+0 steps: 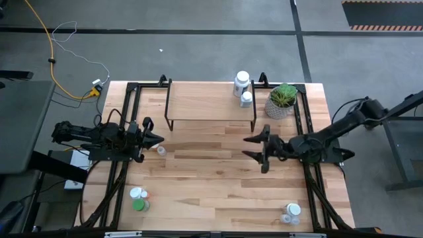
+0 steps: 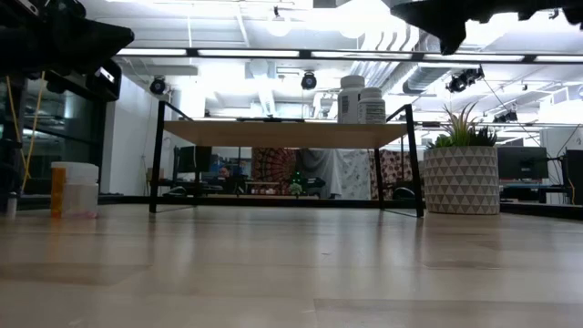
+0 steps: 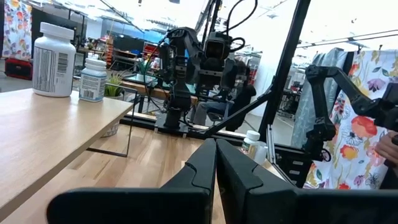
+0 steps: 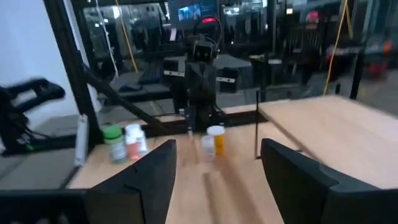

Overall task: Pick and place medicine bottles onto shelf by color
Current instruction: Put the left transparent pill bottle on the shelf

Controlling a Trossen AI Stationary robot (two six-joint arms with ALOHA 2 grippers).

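Observation:
The shelf (image 1: 210,106) stands at the table's far middle, with two white medicine bottles (image 1: 242,82) (image 1: 246,99) upright on its right end. An orange bottle and a clear one (image 2: 71,189) stand on the table near the left edge, just in front of my shut left gripper (image 1: 160,139). A green bottle (image 1: 139,205) and a white one (image 1: 137,194) stand at the near left, and two white ones (image 1: 291,211) at the near right. My right gripper (image 1: 246,148) hovers open and level right of the table's middle, holding nothing. In its wrist view the orange bottle (image 4: 216,140) stands far beyond its fingers.
A potted green plant (image 1: 283,100) stands on the table right of the shelf, close to my right arm. Black frame rails (image 1: 125,119) run along both side edges of the table. Bare wood (image 1: 211,185) lies between the two grippers and toward the near edge.

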